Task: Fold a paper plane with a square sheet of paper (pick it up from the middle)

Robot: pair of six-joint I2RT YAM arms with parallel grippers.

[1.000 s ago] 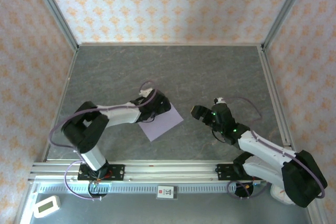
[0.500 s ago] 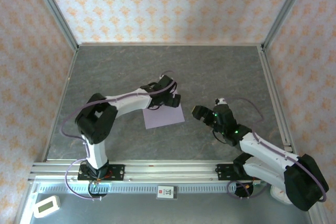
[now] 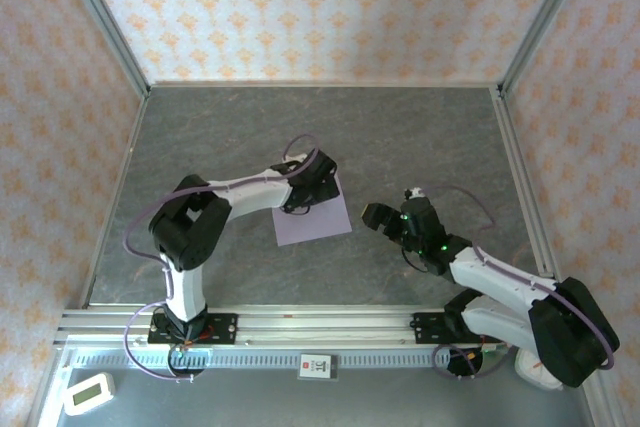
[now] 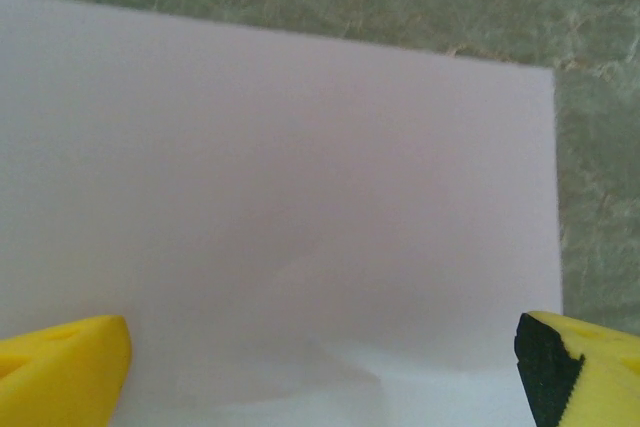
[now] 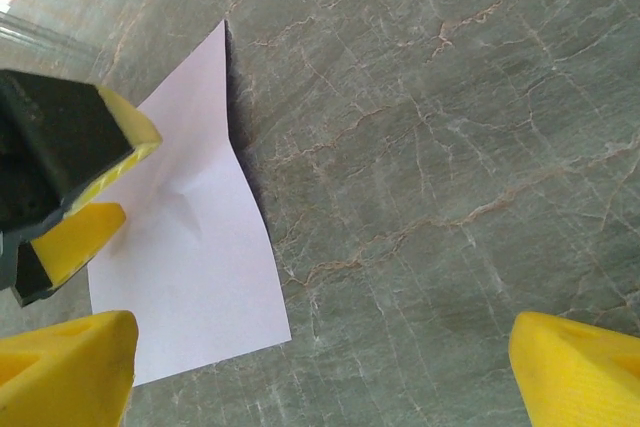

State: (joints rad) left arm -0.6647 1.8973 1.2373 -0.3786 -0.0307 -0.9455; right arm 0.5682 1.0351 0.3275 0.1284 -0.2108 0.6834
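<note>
The square sheet of paper [image 3: 318, 221] lies flat on the table, pale lilac, with a small raised dent near its middle [image 5: 185, 209]. My left gripper [image 3: 311, 193] hovers over the sheet's far edge, open, its yellow fingertips [image 4: 62, 372] spread wide over the paper [image 4: 300, 197] with nothing between them. The right wrist view shows that left gripper [image 5: 105, 187] above the sheet [image 5: 200, 277]. My right gripper [image 3: 374, 216] stands open just right of the paper, over bare table [image 5: 420, 247]. The sheet's right edge curls up slightly and casts a shadow.
The grey-green marbled tabletop [image 3: 420, 137] is walled by aluminium posts and patterned panels. A rail [image 3: 320, 325] with both arm bases runs along the near edge. A small white device [image 3: 88, 393] sits at the near left, off the work area.
The left arm shifted a little over the sheet's far edge, and the sheet turned from a diamond to nearly square-on. The right gripper barely moved.
</note>
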